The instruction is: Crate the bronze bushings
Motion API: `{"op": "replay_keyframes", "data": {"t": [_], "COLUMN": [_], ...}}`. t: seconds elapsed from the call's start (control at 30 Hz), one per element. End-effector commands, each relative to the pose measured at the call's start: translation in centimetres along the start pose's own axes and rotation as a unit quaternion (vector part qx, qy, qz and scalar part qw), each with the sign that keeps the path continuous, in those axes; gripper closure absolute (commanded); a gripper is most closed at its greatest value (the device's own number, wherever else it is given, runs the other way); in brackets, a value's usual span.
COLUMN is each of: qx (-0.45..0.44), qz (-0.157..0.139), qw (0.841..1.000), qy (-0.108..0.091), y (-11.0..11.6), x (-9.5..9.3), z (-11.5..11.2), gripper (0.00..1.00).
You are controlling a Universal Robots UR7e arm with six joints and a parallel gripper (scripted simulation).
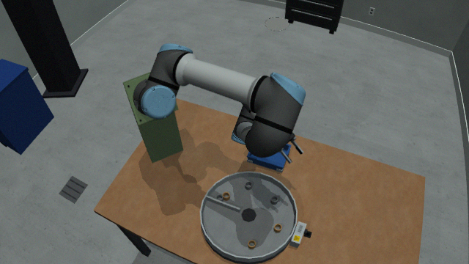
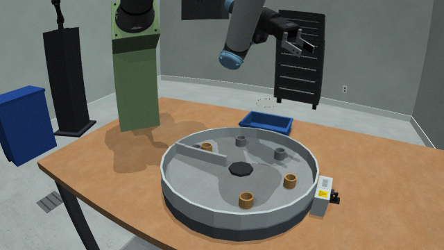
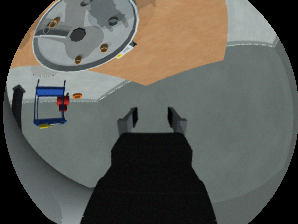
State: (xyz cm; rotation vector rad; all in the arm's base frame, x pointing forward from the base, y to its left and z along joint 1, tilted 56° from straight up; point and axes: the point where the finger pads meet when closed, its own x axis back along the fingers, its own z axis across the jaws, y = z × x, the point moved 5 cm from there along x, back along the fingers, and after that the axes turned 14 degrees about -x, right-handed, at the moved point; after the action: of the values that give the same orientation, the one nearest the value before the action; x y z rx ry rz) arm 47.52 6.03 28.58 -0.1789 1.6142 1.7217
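The round grey turning table (image 1: 204,220) (image 2: 208,217) (image 3: 132,16) stands on the wooden table. On it are three bronze bushings (image 1: 226,196) (image 1: 278,227) (image 1: 251,243) (image 2: 207,146) (image 2: 290,180) (image 2: 246,200). Two steel bushings (image 1: 248,185) (image 1: 274,199) (image 2: 241,140) (image 2: 279,153) stand at its far side. A third grey one (image 2: 196,146) is partly hidden behind the divider bar. The blue crate (image 1: 269,163) (image 2: 264,127) lies behind the turning table. My gripper (image 1: 294,154) (image 2: 305,51) (image 3: 152,113) is open and empty. It is high in the air above and beyond the crate, pointing away from the table.
A straight divider bar (image 2: 201,154) and a black hub (image 2: 240,169) sit on the turning table. A small control box (image 2: 322,196) is fixed at its right side. The green robot pedestal (image 2: 137,87) stands at the table's back left. A blue bin (image 2: 24,121) and a black cabinet (image 2: 300,76) are on the floor.
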Motion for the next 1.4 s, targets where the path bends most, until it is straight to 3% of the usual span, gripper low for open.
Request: {"op": "replay_keyframes", "data": {"t": [0.0, 0.17, 0.57, 0.6, 0.73, 1.13, 1.17, 1.3, 1.37], "qx": [0.0, 0.0, 0.0, 0.0, 0.0, 0.0, -0.001, -0.001, -0.001], "qz": [-0.001, 0.0, 0.0, -0.001, -0.001, -0.001, 0.0, 0.002, 0.002], "qw": [1.0, 1.0, 1.0, 1.0, 1.0, 1.0, 1.0, 1.0, 1.0], "qy": [0.0, 0.0, 0.0, 0.0, 0.0, 0.0, 0.001, 0.004, 0.004], "y": [0.1, -0.6, -0.6, -0.1, -0.6, -0.6, 0.0, 0.0, 0.0], "x": [0.2, 5.9, 5.9, 1.5, 6.1, 6.1, 1.1, 4.5, 4.5], "z": [0.0, -0.8, -0.8, -0.2, -0.8, -0.8, -0.2, -1.2, -1.2], "gripper": [0.0, 0.0, 0.0, 0.0, 0.0, 0.0, 0.0, 0.0, 0.0]}}
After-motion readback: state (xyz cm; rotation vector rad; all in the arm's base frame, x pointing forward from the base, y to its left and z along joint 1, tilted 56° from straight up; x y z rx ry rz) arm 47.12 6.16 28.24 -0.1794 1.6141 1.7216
